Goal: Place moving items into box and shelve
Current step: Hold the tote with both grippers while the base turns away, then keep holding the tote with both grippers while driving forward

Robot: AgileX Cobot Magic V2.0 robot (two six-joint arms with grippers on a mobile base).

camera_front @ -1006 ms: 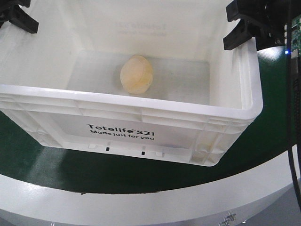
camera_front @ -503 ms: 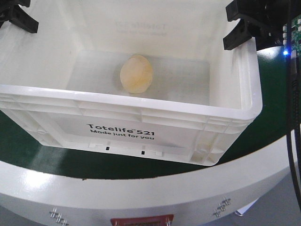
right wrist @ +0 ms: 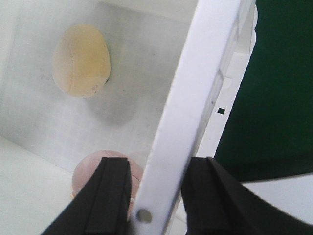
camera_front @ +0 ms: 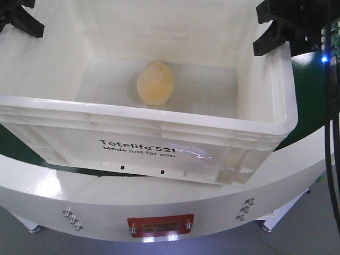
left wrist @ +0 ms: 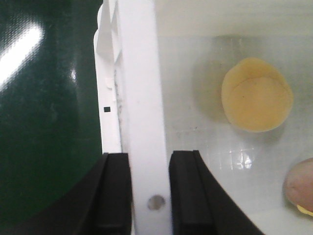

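Box point(camera_front: 159, 121), white with black "Totelife 521" print, fills the front view. One peach toy point(camera_front: 155, 83) lies on its floor. The left gripper point(camera_front: 21, 18) and right gripper point(camera_front: 264, 29) sit at its two end walls, with a green surface point(camera_front: 305, 95) and a white table edge point(camera_front: 79, 196) around it.

The left wrist view adds a second, pinkish toy point(left wrist: 299, 188) inside, near the peach one but apart from it. Here the black fingers point(left wrist: 115, 196) press both sides of the box rim.

The right wrist view shows the same clamp on the opposite rim, where one finger point(right wrist: 110, 196) partly hides the pinkish toy.
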